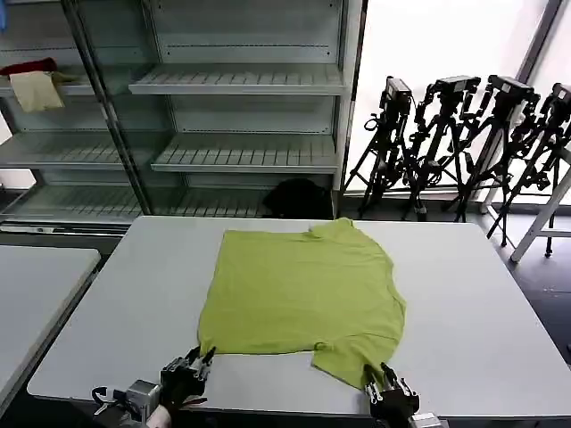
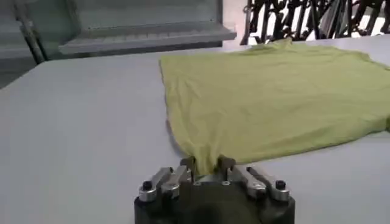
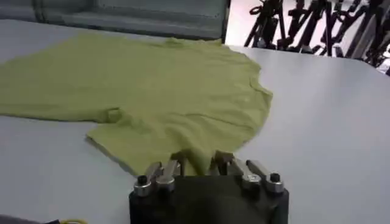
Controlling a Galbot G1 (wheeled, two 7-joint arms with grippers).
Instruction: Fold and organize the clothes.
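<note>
The clothes are one lime-green T-shirt (image 1: 303, 294), spread flat in the middle of the grey table (image 1: 473, 312) with its collar towards the right. My left gripper (image 1: 207, 355) is at the shirt's near left corner, where the fabric (image 2: 274, 91) bunches into a pleat between the fingers (image 2: 189, 164). The gripper (image 2: 207, 164) is shut on that corner. My right gripper (image 1: 379, 373) is at the near right corner by the sleeve, and the green cloth (image 3: 170, 91) runs in between its fingers (image 3: 223, 159). It (image 3: 198, 161) is shut on the cloth too.
A second grey table (image 1: 36, 276) stands at the left. Glass-fronted shelving (image 1: 241, 80) runs behind, with cream and red cloths (image 1: 36, 82) on a shelf. Black tripods (image 1: 464, 143) stand at the back right. A dark bag (image 1: 299, 198) lies on the floor beyond the table.
</note>
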